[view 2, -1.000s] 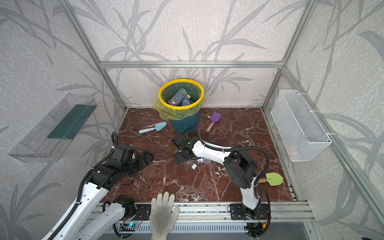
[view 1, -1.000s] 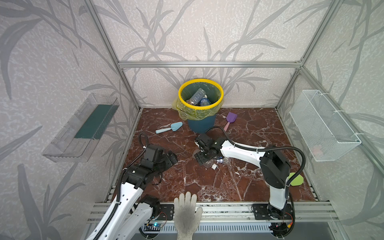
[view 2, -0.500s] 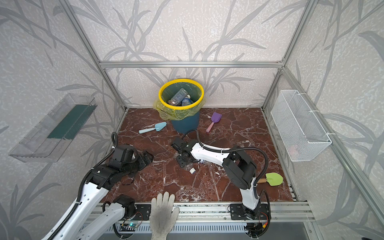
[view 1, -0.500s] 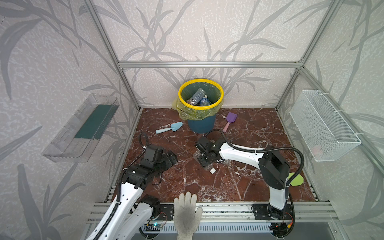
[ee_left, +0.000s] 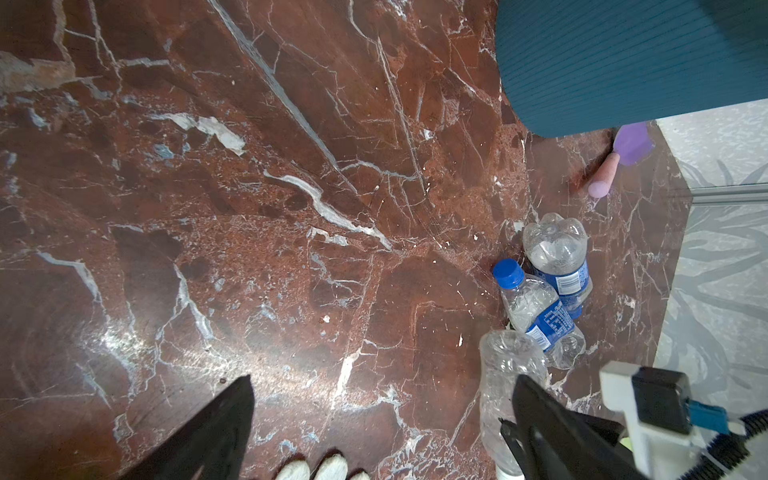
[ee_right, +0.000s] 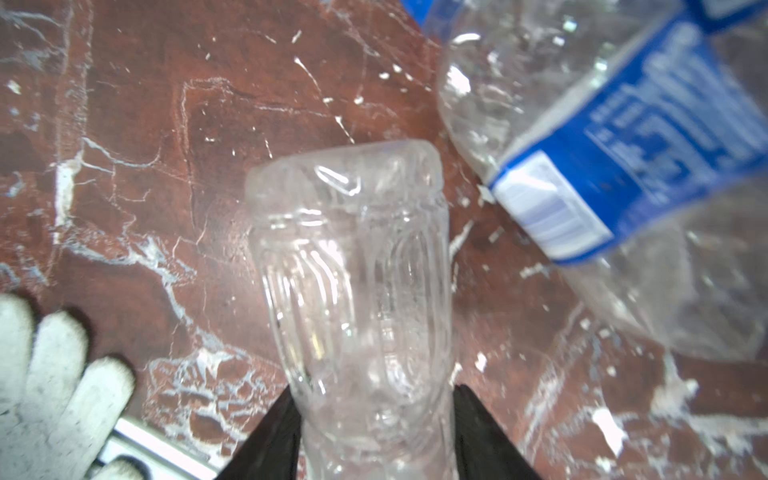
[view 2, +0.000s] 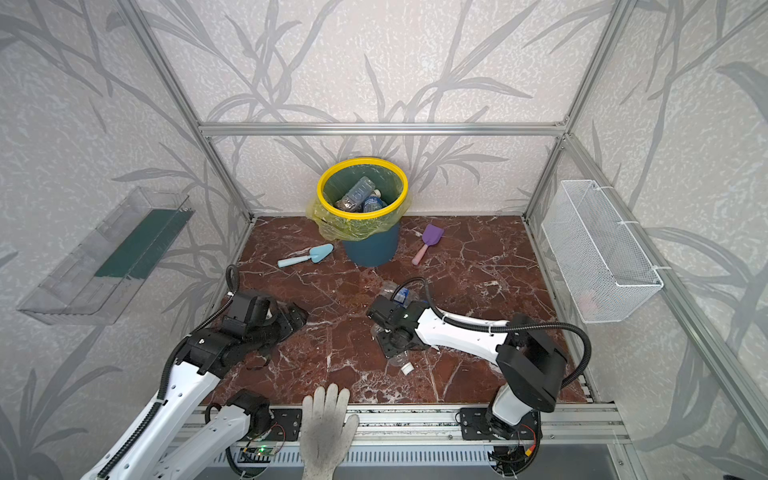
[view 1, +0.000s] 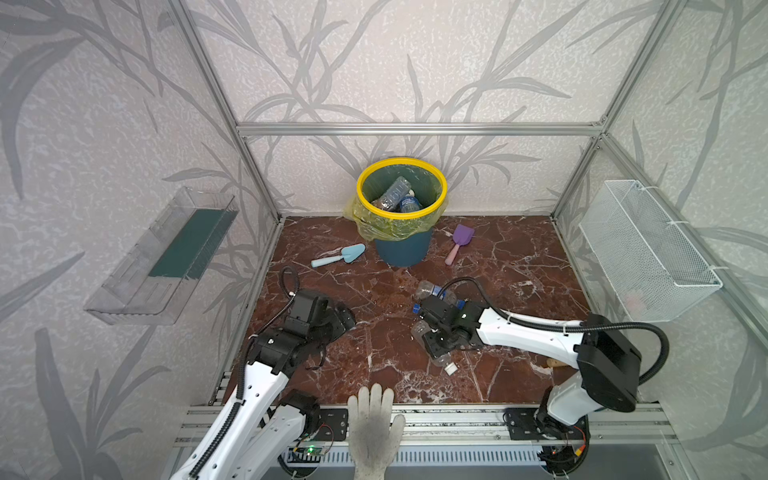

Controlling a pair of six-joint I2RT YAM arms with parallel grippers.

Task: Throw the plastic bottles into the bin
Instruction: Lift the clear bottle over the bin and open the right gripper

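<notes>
While the counter [view 1: 519, 257] carries the yellow-rimmed bin [view 1: 401, 253] at its far end, the right claw [view 1: 437, 345], well short of it but the nearer one, is pinching a clear unlabelled bottle [ee_right: 353, 257] across its body. Its long axis slants, base toward the bin and white cap [view 1: 450, 368] toward the near edge. Left claw [view 1: 344, 318] hangs spread, empty.

Both top views sit high at the front, looking steeply down and toward the back wall [view 1: 415, 83], far enough off to hold the whole bench [view 1: 519, 257] and the bin [view 1: 401, 253]; their fields nearly coincide. The left wrist camera looks down on the bench from mid height, toward the bin's foot and the bottles [ee_left: 540, 307]. The right wrist camera hangs very close over the clear bottle [ee_right: 357, 270], partly blurred, and shares that bottle, the blue-labelled bottle [ee_right: 623, 145] and the white glove [ee_right: 50, 365] with the left wrist view.
</notes>
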